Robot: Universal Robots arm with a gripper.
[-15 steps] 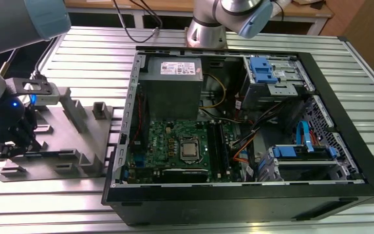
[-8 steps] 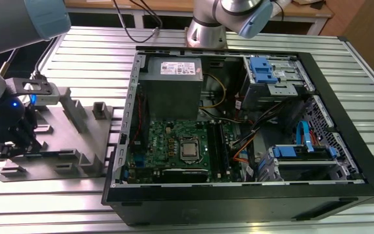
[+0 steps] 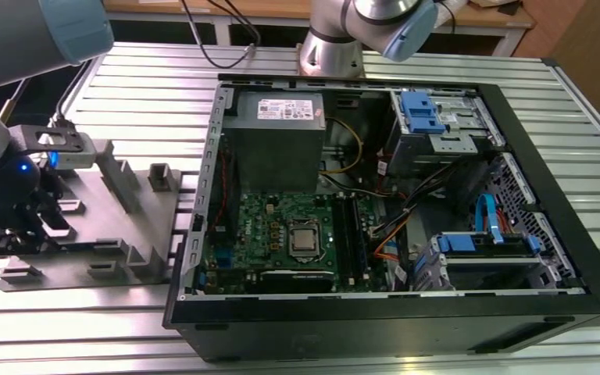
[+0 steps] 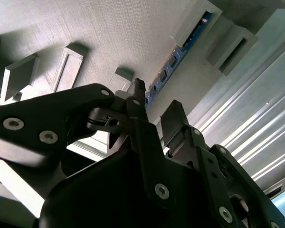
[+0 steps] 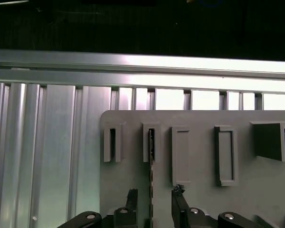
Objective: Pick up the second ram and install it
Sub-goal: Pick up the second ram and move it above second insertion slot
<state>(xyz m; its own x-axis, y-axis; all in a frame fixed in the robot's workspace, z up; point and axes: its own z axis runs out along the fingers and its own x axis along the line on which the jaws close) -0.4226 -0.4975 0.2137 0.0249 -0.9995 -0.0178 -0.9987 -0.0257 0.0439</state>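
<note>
Grey holder block (image 5: 199,156) has the second ram (image 5: 151,142) standing on edge in its slot; gripper (image 5: 153,197) hangs over it, jaws spread, straddling, unclamped.

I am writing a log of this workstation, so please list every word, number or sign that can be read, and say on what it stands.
White label on the grey power supply: it carries print, but too small to read.
Motherboard: any markings are too small to read.
Second ram in the grey holder: no readable text shows.
Nothing can be quoted as it reads.
</note>
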